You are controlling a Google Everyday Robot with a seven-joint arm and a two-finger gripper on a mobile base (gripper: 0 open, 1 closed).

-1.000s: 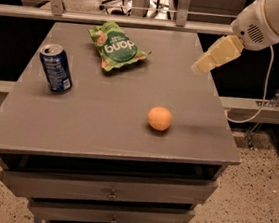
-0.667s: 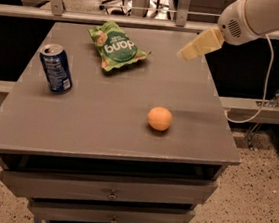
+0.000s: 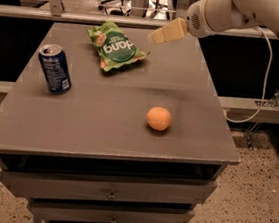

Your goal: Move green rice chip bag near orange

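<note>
Arm in from right; gripper just beside green rice chip bag, empty, open or shut you cannot tell. Toward front, orange well apart; soda can left.

Over counter far edge, end effector hovers just right of green rice chip bag. Toward front-right corner: orange; blue can by left edge.

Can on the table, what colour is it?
The can is blue with a silver top, camera view. Gripper hovers beside the green bag.

High front view down onto table, hand upper right.
</note>
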